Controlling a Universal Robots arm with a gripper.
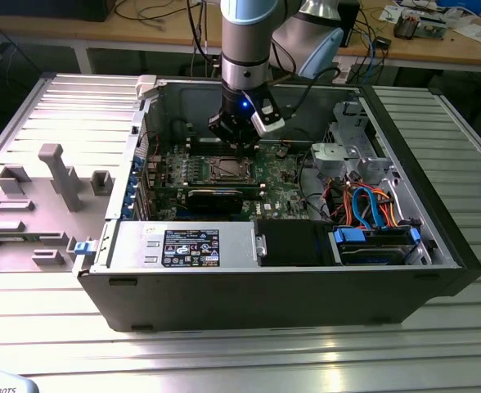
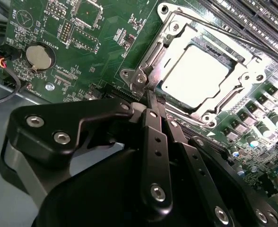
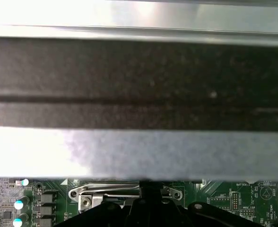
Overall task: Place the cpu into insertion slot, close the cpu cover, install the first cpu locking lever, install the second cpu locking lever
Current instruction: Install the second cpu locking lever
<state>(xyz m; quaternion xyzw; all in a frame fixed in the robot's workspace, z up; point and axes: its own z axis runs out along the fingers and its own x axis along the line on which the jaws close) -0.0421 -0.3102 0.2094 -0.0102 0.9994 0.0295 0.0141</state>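
Hovering right at the edge of the insertion slot (image 2: 203, 71), the end effector (image 2: 151, 94) has its fingers pressed together, nothing pinched between them. The cpu (image 2: 193, 73) is already seated in the socket, and the cpu cover (image 2: 174, 40) looks folded down around it. All of it sits on the green motherboard (image 1: 285, 184) inside the open computer case (image 1: 265, 286).
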